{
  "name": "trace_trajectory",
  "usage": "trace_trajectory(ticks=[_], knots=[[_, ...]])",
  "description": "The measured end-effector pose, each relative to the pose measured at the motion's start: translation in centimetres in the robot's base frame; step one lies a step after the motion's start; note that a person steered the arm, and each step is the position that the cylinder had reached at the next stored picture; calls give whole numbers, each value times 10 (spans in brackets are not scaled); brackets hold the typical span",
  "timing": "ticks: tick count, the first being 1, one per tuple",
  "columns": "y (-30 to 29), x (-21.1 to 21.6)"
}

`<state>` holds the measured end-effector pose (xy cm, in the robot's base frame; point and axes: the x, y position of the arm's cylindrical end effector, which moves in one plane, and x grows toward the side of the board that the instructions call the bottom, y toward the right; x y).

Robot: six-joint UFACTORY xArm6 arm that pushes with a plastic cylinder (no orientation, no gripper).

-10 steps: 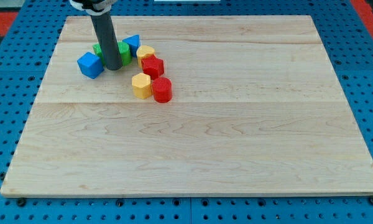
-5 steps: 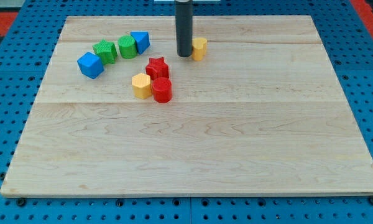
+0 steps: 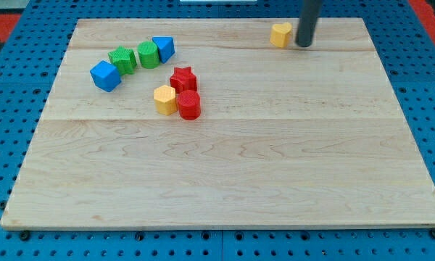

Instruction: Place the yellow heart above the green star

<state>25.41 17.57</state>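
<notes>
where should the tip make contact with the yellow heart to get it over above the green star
There's no grip here, only a push. My tip sits just right of the yellow heart, near the view's top. The green star lies far to the view's left, so pressing the heart's right-facing side, centred to limit spinning, looks best, steering it above the star.

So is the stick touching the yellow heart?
Apart, just barely. The camera view shows a thin strip of bare board between my tip and the yellow heart; my tip stands just to the heart's right, near the view's top.
</notes>
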Motion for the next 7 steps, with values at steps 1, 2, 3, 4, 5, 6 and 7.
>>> trace_trajectory(ticks=[1, 2, 3, 4, 5, 6, 7], knots=[[0, -8], [-33, -24], [-99, -24], [-90, -21], [-41, -20], [-62, -19], [-118, 3]])
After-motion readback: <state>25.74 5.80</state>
